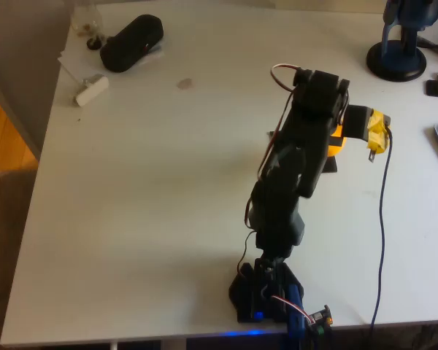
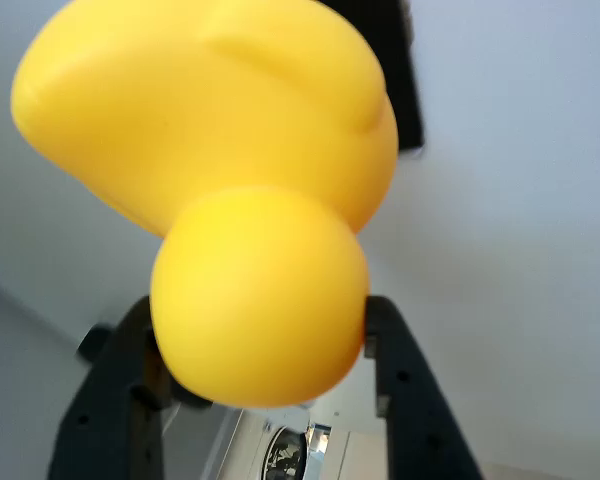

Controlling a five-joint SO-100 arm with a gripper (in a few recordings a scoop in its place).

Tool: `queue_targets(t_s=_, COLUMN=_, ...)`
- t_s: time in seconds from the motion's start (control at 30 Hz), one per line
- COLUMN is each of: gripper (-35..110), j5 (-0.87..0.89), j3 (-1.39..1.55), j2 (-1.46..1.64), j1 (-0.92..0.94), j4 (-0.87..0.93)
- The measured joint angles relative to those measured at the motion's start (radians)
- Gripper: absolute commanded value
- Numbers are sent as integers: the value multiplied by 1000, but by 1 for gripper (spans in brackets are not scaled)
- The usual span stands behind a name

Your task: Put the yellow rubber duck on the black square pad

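Observation:
In the wrist view the yellow rubber duck (image 2: 230, 180) looms close, with its round head between my two black fingers (image 2: 130, 400). My gripper (image 2: 260, 350) is shut on the duck's head, touching it on both sides. Behind the duck a strip of the black square pad (image 2: 398, 70) shows on the white table. From overhead, my black arm covers most of the duck, leaving an orange-yellow patch (image 1: 339, 140) beside the yellow-taped gripper (image 1: 354, 135). A corner of the pad (image 1: 329, 166) peeks out just below it.
A bulky black oblong case (image 1: 131, 42) and a small white object (image 1: 92, 90) lie at the table's far left corner. A blue stand (image 1: 396, 58) is at the far right. A dark cable (image 1: 382, 219) runs down the right side. My base (image 1: 266, 292) sits at the near edge.

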Motion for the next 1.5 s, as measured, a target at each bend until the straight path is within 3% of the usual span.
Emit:
queue_targets(t_s=0.23, gripper=17, j5=8, j3=-84, j2=-213, j1=2, j4=-2)
queue_targets(t_s=0.7, gripper=17, j5=32, j3=-160, j2=-222, j1=-114, j4=3)
queue_targets(t_s=1.5, gripper=20, j5=32, j3=-167, j2=-331, j1=-109, j4=-71)
